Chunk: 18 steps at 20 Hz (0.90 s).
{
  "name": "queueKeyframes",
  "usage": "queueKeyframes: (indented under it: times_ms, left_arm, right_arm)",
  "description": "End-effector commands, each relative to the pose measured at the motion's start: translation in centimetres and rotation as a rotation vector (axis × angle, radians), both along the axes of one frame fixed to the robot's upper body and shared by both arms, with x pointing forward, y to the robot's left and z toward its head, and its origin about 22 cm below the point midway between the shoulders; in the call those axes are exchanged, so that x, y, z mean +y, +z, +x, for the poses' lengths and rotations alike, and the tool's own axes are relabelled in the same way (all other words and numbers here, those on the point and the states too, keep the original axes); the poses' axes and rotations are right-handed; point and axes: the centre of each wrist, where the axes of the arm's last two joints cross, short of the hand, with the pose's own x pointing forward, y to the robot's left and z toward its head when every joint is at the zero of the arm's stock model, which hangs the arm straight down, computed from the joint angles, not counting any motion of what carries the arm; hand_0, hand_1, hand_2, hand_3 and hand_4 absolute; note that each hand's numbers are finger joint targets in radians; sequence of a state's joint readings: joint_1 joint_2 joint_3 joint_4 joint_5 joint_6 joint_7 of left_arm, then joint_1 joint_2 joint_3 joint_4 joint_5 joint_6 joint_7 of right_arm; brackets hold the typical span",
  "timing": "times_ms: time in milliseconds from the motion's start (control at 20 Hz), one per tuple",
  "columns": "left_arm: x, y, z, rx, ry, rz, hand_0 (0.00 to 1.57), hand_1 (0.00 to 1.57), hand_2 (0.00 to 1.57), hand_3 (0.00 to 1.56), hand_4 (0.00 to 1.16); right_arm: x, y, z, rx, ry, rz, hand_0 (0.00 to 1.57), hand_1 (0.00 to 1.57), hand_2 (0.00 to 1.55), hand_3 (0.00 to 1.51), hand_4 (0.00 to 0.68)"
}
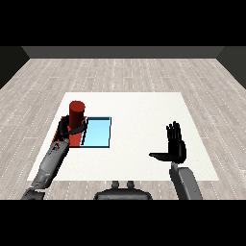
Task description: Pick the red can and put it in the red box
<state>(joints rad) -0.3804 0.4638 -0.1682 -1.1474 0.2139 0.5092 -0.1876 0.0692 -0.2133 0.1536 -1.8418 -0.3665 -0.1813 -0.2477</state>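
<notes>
A single head view looks down and forward from above the near edge of the white table (144, 144), facing toward twelve o'clock across wooden floor (125, 72) to a dark far wall. It stands back enough to take in the whole tabletop, edges narrowing with distance. The left robot hand (72, 129) enters from seven o'clock, the right robot hand (175, 146) from five o'clock. The red tray (74, 139) and light blue tray (97, 132) sit toward nine o'clock of centre.
</notes>
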Motion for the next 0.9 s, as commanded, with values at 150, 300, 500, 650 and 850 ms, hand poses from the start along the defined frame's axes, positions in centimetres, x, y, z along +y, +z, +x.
queueKeyframes:
  times_ms: [150, 300, 500, 650, 850]
  left_arm:
    - [6.1, -3.7, 0.9, 0.296, 0.174, 0.17, 1.57, 1.57, 1.55, 1.47, 1.05]
    - [10.6, -3.4, 0.4, 0.435, 0.267, 0.201, 1.57, 1.57, 1.53, 1.42, 1.0]
    - [10.2, -6.0, 0.3, 0.613, 0.307, 0.243, 1.06, 1.06, 0.98, 0.62, 0.82]
    - [8.1, -9.1, -0.4, 0.695, 0.305, 0.214, 0.0, 0.0, 0.32, 0.0, 0.71]
    - [9.5, -10.0, -1.9, 0.714, 0.199, 0.215, 0.88, 0.88, 0.93, 0.78, 0.52]
  right_arm:
    - [-1.1, -1.4, 1.8, 0.033, -0.033, -0.026, 0.0, 0.0, 0.0, 0.0, 0.0]
    - [-0.2, -2.1, 1.9, 0.02, -0.034, 0.004, 0.0, 0.0, 0.0, 0.0, 0.0]
    - [-0.9, -2.5, 1.7, 0.023, -0.05, -0.029, 0.0, 0.0, 0.0, 0.0, 0.0]
    - [-0.9, -3.6, 3.3, 0.034, -0.04, -0.035, 0.0, 0.0, 0.0, 0.0, 0.0]
    - [-0.5, -3.0, 3.6, 0.016, -0.043, -0.043, 0.0, 0.0, 0.0, 0.0, 0.0]
